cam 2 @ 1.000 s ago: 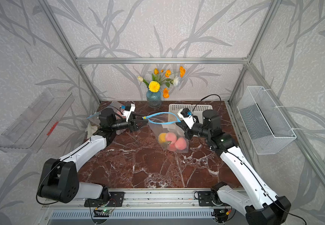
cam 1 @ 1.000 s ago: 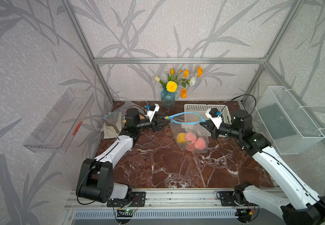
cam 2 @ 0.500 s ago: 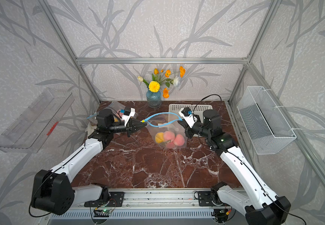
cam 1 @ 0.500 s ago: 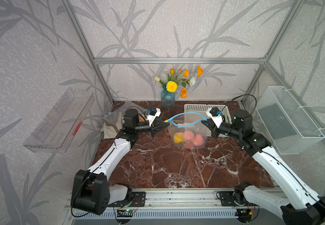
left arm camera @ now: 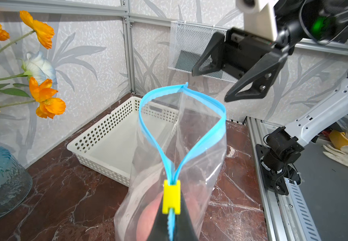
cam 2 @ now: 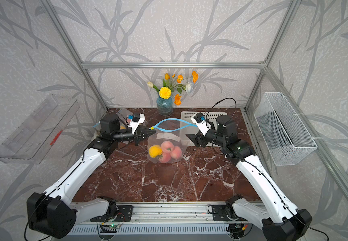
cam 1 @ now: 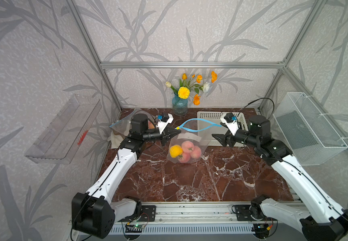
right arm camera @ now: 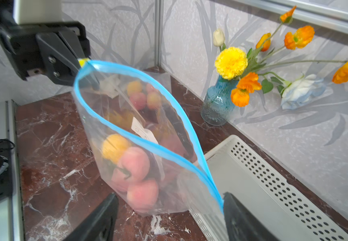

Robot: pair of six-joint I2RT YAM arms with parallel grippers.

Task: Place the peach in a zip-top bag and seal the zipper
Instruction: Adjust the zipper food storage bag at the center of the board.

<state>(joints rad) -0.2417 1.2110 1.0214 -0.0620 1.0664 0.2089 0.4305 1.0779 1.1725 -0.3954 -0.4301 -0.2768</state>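
Note:
A clear zip-top bag (cam 1: 191, 138) (cam 2: 170, 136) hangs above the marble table, its blue zipper strip (cam 1: 198, 125) gaping in a loop. Inside lie pink peaches (cam 1: 187, 146) (right arm camera: 135, 164) and one yellow fruit (cam 1: 175, 150). My left gripper (cam 1: 174, 131) (cam 2: 149, 132) (left arm camera: 171, 210) is shut on the zipper strip just behind the yellow slider (left arm camera: 171, 197). My right gripper (cam 1: 219, 140) (cam 2: 192, 140) (right arm camera: 170, 196) is open at the bag's other end. That end of the strip lies against one finger, and nothing is pinched there.
A white perforated basket (cam 1: 208, 115) sits behind the bag, beside a blue vase of flowers (cam 1: 179, 105). Another bag with fruit (cam 1: 123, 125) lies at the back left. A wire basket (cam 1: 306, 129) hangs on the right wall, a clear tray (cam 1: 64, 129) on the left.
The right gripper has opened and let go of the bag's zipper end. The bag has swung to the left. The left gripper closed on the slider end and stays shut.

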